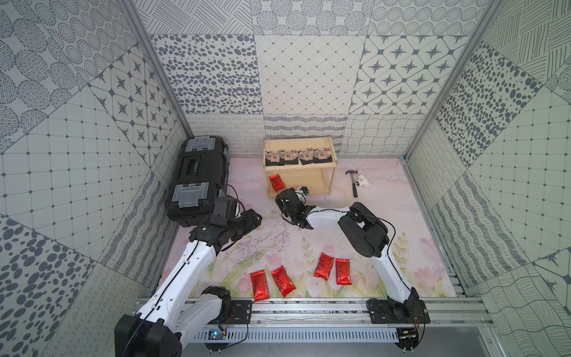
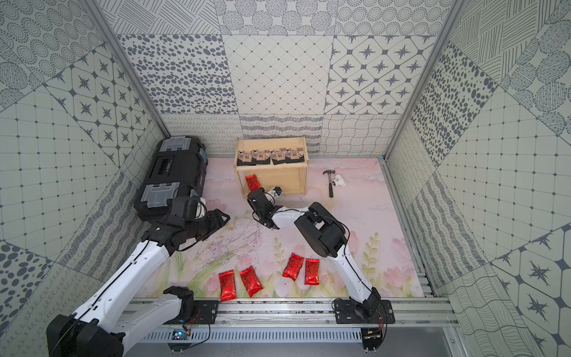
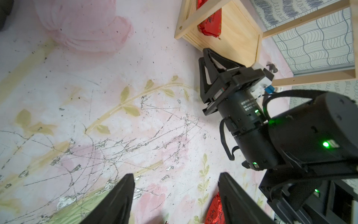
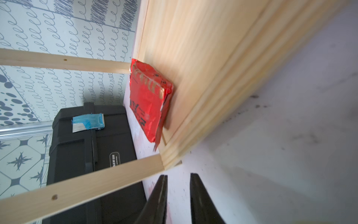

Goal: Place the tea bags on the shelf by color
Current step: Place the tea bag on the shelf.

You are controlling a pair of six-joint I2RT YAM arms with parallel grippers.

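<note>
The shelf [image 1: 309, 180] stands at the back of the surface [image 1: 386, 222], close to the rear wall. Its top tier carries four black sachets [image 1: 289, 156] in a row, edges touching or overlapping. On the lower tier a single red pouch [image 4: 149, 100] lies flat at the end nearer the toolbox [image 1: 197, 179], beside the front leg. The right gripper [image 4: 178, 177] sits low, just in front of the lower tier's front edge and near that pouch but not touching it. Its jaws stand only a little apart, with a narrow strip of bare surface showing between them and nothing held. The left gripper [image 3: 176, 180] hangs over the scratched middle of the surface, just beside the toolbox and well apart from the shelf. Its jaws are spread wide and empty. Four more red pouches lie flat along the front of the surface, none touched by either arm. They form two pairs: one pouch [image 1: 259, 285] just beside another [image 1: 282, 281] toward the left arm's base, and a third [image 1: 323, 266] just beside a fourth [image 1: 343, 271] nearer the right arm. In the left wrist view the end of one of them shows beside a gripper finger [image 3: 232, 197]. A hammer [image 1: 353, 182] and a small white fitting [image 1: 362, 180] lie together on the surface, on the side of the shelf away from the toolbox.
</note>
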